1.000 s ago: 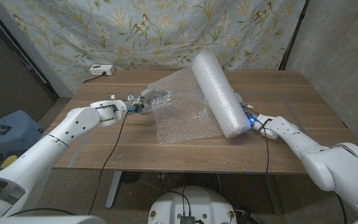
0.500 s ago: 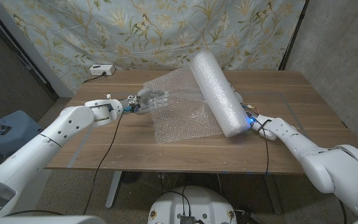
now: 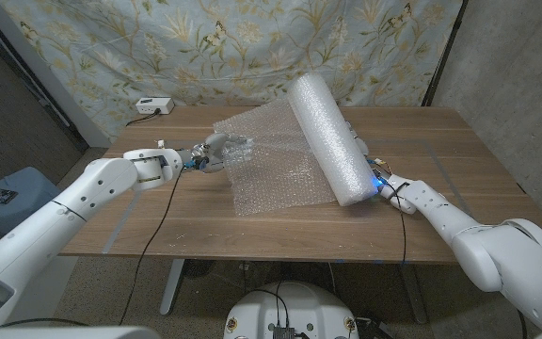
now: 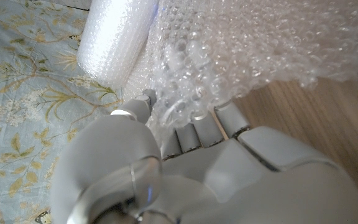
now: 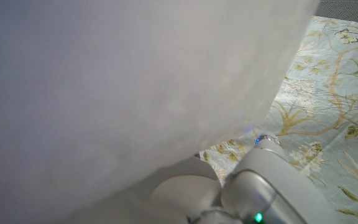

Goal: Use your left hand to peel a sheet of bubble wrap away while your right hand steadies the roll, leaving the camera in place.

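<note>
Since a second ago, our left hand (image 3: 216,151) has lifted the bubble wrap sheet (image 3: 276,169) slightly higher, fingers pinching its edge. Our right hand (image 3: 370,169) presses the roll (image 3: 326,137), held diagonally above the counter (image 3: 186,221); its grip we cannot tell.

Left arm reached in from bottom left, forearm stretched across table. Left hand (image 3: 216,150) raised off tabletop, fingers (image 4: 194,132) curled, pinching edge of clear bubble wrap sheet (image 3: 276,169). Right arm extended from bottom right. Right hand (image 3: 370,169) apparently pressed against near end of white bubble wrap roll (image 3: 328,137), grip unclear.
</note>
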`<state>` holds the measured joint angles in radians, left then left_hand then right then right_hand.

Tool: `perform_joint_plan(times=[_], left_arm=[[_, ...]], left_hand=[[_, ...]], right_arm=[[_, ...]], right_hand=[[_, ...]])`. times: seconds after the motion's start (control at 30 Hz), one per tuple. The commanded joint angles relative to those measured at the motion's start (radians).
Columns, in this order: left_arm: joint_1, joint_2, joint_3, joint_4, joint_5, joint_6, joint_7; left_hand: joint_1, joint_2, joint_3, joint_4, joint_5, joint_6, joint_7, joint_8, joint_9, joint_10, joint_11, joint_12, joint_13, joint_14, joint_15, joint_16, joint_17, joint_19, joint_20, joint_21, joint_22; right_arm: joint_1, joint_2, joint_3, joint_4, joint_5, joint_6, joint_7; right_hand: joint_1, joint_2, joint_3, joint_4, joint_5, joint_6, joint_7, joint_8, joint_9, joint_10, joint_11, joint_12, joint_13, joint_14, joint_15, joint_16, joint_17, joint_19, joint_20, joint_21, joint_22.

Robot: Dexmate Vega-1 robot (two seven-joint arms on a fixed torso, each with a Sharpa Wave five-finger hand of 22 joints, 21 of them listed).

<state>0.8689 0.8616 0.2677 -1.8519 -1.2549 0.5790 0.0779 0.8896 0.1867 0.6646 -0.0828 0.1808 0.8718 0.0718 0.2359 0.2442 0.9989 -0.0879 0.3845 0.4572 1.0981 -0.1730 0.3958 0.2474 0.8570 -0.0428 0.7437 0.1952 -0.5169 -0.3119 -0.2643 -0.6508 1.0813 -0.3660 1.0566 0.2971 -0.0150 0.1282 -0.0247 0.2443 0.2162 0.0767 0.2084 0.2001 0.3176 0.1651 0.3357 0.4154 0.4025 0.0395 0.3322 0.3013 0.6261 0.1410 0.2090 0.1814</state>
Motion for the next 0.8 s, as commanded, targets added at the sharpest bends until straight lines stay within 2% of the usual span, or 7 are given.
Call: perform_joint_plan(times=[0.03, 0.47, 0.8], left_arm=[[-0.014, 0.017, 0.004, 0.008, 0.002, 0.017, -0.015], [-0.026, 0.033, 0.004, 0.010, -0.002, 0.039, -0.023], [-0.032, 0.043, 0.005, 0.007, -0.002, 0.050, -0.037]], left_hand=[[-0.008, 0.002, 0.010, -0.001, 0.000, 0.023, 0.027, -0.003, 0.002, 0.019, -0.011, -0.001, 0.005, -0.005, -0.006, 0.005, 0.002, -0.002, 0.000, 0.007, 0.000], [-0.009, 0.001, 0.011, -0.001, 0.000, 0.024, 0.029, -0.004, 0.003, 0.020, -0.011, -0.004, 0.007, -0.007, -0.003, 0.004, 0.002, -0.004, 0.000, 0.014, 0.000], [-0.009, 0.002, 0.011, -0.002, 0.000, 0.023, 0.029, -0.005, 0.004, 0.020, -0.011, -0.007, 0.007, -0.006, -0.003, 0.006, 0.004, -0.007, 0.001, 0.018, -0.001]], right_arm=[[-0.001, 0.015, 0.015, 0.022, 0.003, 0.031, 0.017], [-0.019, 0.016, 0.026, 0.002, 0.008, 0.040, -0.001], [-0.033, 0.006, 0.035, -0.016, 0.017, 0.041, -0.014]], right_hand=[[-0.008, 0.001, -0.003, -0.003, 0.005, 0.009, 0.000, 0.008, 0.002, 0.001, -0.006, -0.001, 0.004, 0.004, -0.005, -0.002, 0.004, -0.002, -0.002, 0.000, 0.001], [-0.009, 0.001, -0.004, -0.004, 0.006, 0.016, -0.003, 0.009, 0.002, 0.006, -0.002, -0.003, 0.005, 0.004, -0.008, -0.004, 0.003, -0.004, -0.001, -0.001, 0.001], [-0.010, 0.001, -0.006, -0.005, 0.008, 0.015, -0.007, 0.009, 0.002, 0.002, -0.008, -0.007, 0.005, 0.002, -0.012, -0.006, 0.002, -0.005, 0.008, -0.001, 0.001]])
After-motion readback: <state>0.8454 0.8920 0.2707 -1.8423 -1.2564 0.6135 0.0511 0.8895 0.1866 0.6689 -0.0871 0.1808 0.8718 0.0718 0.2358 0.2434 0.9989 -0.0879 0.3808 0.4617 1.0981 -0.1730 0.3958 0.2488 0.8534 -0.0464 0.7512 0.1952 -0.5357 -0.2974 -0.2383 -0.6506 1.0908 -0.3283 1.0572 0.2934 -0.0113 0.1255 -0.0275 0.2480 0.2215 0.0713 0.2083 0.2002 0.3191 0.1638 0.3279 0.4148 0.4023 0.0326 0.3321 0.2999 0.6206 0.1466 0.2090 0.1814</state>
